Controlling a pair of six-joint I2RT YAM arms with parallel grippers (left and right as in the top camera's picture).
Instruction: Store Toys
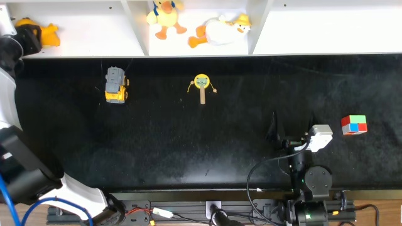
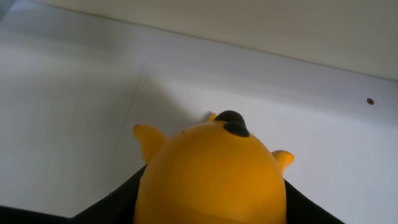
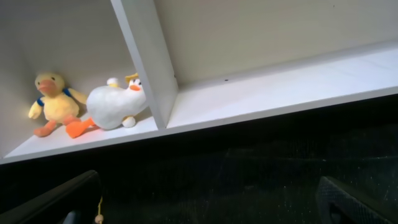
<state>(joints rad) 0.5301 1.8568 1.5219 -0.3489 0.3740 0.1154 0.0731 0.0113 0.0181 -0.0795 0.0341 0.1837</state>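
Observation:
An orange plush toy [image 2: 211, 168] sits between the fingers of my left gripper [image 2: 211, 199], which is opening inside the shelf's left compartment [image 1: 81, 37]. From above, the orange toy [image 1: 43, 31] lies just beyond the left gripper [image 1: 26, 39]. On the black table lie a yellow toy truck [image 1: 115, 85], a yellow rattle toy [image 1: 201, 86] and a coloured cube [image 1: 353, 125]. My right gripper [image 1: 292, 130] hovers open near the table's front right, left of the cube, with nothing in it. In its wrist view the right gripper [image 3: 205, 214] faces the shelf.
The white shelf [image 1: 141, 28] runs along the table's far edge. Its middle compartment holds a yellow duck [image 1: 164, 16] [image 3: 53, 102] and a white duck [image 1: 220, 30] [image 3: 115, 106]. The right compartment [image 3: 280, 87] is bare.

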